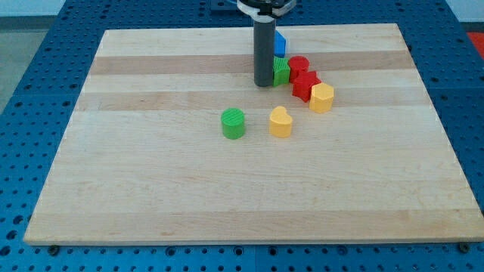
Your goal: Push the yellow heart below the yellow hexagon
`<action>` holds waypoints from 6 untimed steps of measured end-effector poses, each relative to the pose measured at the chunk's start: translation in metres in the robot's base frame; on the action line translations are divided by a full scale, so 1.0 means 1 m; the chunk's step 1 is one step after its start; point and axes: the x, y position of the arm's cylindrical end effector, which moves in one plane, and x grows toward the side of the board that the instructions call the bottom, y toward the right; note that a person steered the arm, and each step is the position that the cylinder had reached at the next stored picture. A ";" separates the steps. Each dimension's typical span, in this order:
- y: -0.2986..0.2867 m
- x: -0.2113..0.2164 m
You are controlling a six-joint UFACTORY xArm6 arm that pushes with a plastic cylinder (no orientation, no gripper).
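The yellow heart (280, 122) lies near the board's middle, just right of a green round block (234, 123). The yellow hexagon (321, 98) sits up and to the right of the heart, touching a red block (306, 85). My tip (263, 82) rests on the board above the heart, at the left side of a small green block (281, 72), and well apart from the heart.
A cluster stands at the view's top centre: a blue block (280, 42) partly hidden behind the rod, a red round block (299, 66), the small green block and the red block. The wooden board (151, 189) lies on a blue perforated table.
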 end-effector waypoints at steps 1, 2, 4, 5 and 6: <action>0.006 0.000; 0.009 0.000; 0.007 0.031; 0.004 0.060; 0.006 0.107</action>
